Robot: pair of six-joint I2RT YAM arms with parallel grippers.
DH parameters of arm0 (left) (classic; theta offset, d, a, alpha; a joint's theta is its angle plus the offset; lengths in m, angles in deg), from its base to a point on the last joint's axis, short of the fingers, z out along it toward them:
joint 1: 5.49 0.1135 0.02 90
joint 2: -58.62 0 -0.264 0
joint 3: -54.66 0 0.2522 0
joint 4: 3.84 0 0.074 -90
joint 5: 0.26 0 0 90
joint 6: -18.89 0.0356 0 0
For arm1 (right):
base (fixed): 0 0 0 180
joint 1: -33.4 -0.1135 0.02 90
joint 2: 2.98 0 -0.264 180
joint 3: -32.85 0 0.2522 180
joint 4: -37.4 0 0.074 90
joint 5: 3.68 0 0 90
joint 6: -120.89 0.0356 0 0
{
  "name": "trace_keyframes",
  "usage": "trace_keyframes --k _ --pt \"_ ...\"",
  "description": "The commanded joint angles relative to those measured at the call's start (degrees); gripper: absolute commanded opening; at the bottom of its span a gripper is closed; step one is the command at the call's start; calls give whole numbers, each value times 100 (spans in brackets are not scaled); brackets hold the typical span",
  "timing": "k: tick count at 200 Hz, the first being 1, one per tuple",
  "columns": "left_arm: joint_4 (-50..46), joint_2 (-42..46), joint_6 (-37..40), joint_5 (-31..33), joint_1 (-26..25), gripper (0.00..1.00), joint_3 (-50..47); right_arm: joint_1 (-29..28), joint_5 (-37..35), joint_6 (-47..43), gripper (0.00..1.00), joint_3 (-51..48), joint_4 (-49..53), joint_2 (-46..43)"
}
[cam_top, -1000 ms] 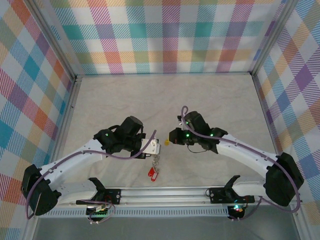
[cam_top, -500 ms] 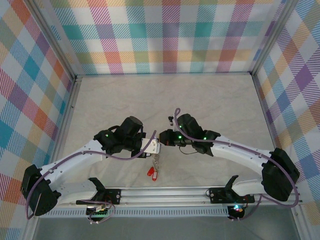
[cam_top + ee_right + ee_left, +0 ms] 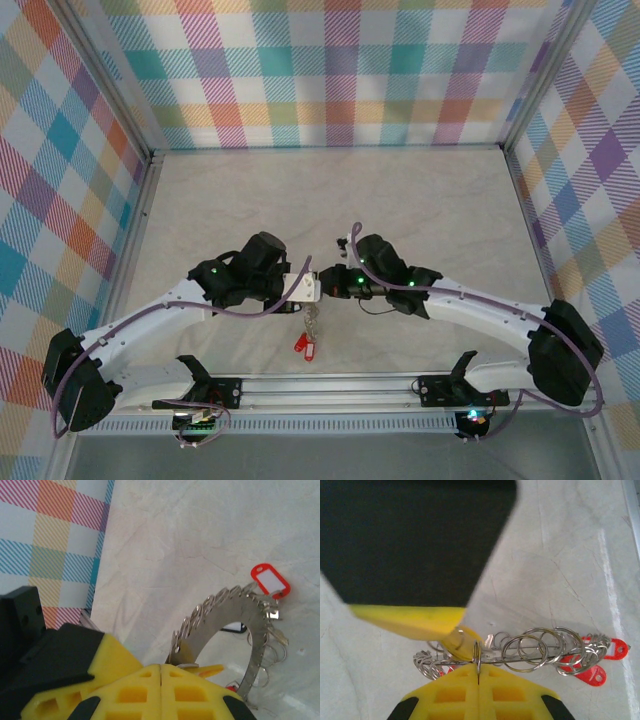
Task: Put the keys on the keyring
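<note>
My left gripper [image 3: 308, 290] [image 3: 479, 674] is shut on the keyring [image 3: 313, 322] [image 3: 540, 650], pinching its thin edge between the yellow pads. The big silver ring hangs below, fringed with small rings and red tags [image 3: 303, 346] [image 3: 590, 675]. From the right, my right gripper [image 3: 328, 283] [image 3: 160, 669] comes tip to tip with the left one. It is shut on a key with a yellow tag [image 3: 457, 642] [image 3: 212, 670], which touches the keyring's band [image 3: 250, 615]. A red tag [image 3: 270, 580] hangs at the band's far side. The key's metal blade is mostly hidden.
Plaid walls [image 3: 330, 70] close in the pale table [image 3: 330, 200] on three sides, with aluminium posts at the corners. A silver rail [image 3: 330, 385] with the arm bases runs along the near edge. The left gripper's black and yellow body [image 3: 65, 650] sits close beside the right fingers.
My right gripper has moved left with the yellow-tagged key until it meets the keyring held by the left gripper. The left arm has stayed still.
</note>
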Motion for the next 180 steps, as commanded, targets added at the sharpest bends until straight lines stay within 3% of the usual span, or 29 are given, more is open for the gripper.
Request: trace_keyframes --k 1,65,180 --pt "266 -49 -326 61 12 0 196 -92 -194 264 0 -148 -247 -219" --pt "417 -2 -463 -165 13 0 123 -167 -793 489 0 -99 -70 -426" --pt "457 -133 -745 -219 10 0 176 -364 -905 750 0 -17 -353 -144"
